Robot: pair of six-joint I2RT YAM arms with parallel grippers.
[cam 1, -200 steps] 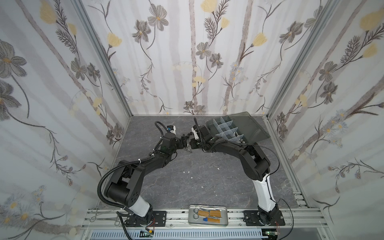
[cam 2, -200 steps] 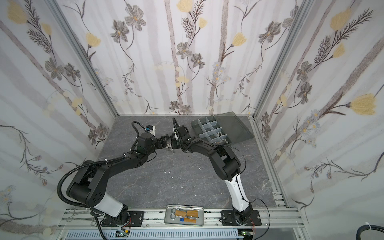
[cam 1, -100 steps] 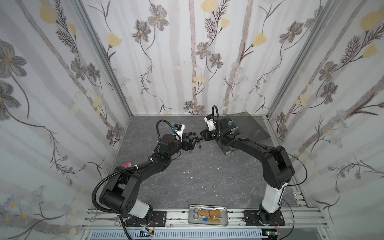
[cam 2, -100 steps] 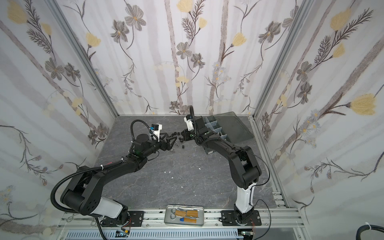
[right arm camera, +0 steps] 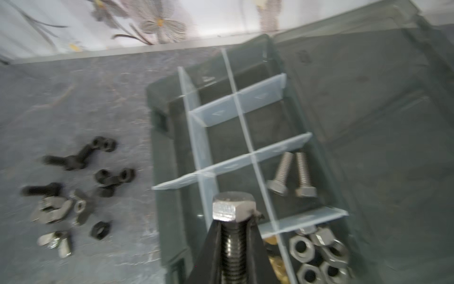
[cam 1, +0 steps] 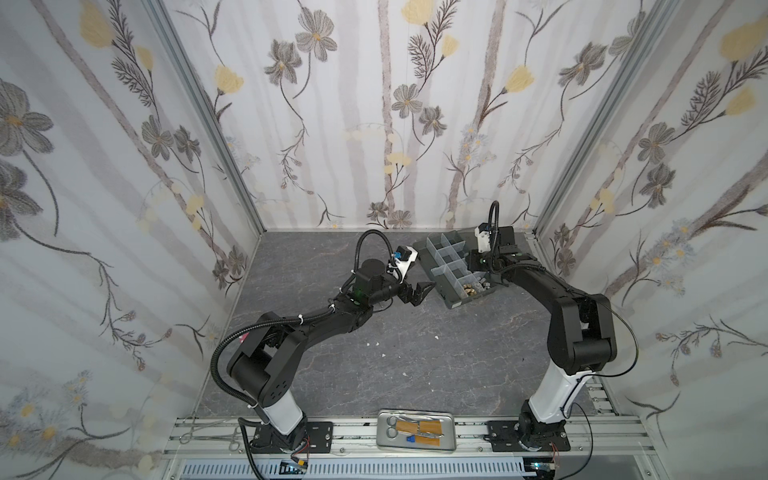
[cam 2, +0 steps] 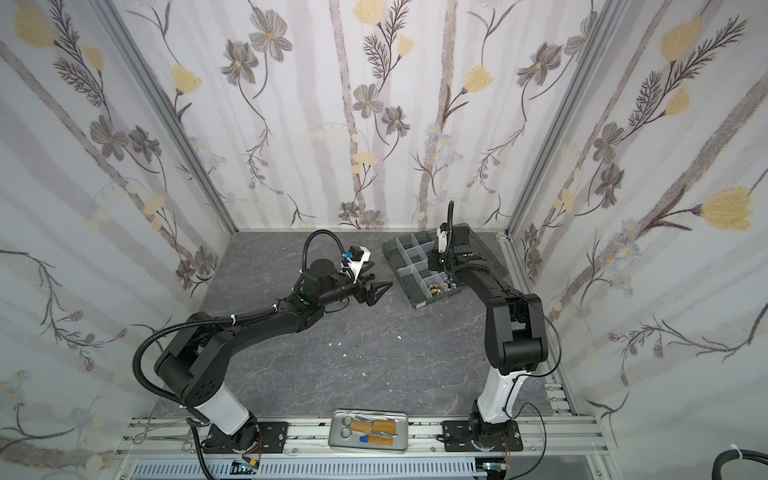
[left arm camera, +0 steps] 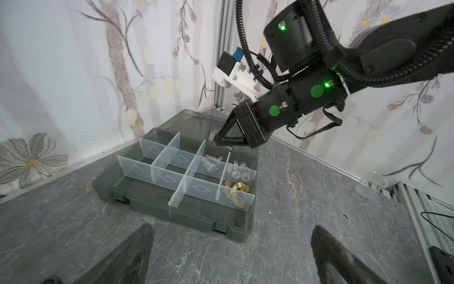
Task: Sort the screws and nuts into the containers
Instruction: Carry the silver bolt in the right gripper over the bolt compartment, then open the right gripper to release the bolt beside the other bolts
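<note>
Right wrist view, right tool (right arm camera: 234,221) gripping bolt (right arm camera: 233,207), over organizer divider (right arm camera: 204,157) edge

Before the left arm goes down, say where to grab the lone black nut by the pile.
Pinch the black nut across its outer flats, straight down from above. It seems to lie flat on the table, apart from the other pieces, leaving room on either side.

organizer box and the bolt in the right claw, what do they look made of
The organizer box looks like smoky dark grey plastic, semi-glossy: you see through its walls; its dividers are paler, clear plastic. The bolt looks like bare silver metal, probably steel: bright hex head, cut threads.
</note>
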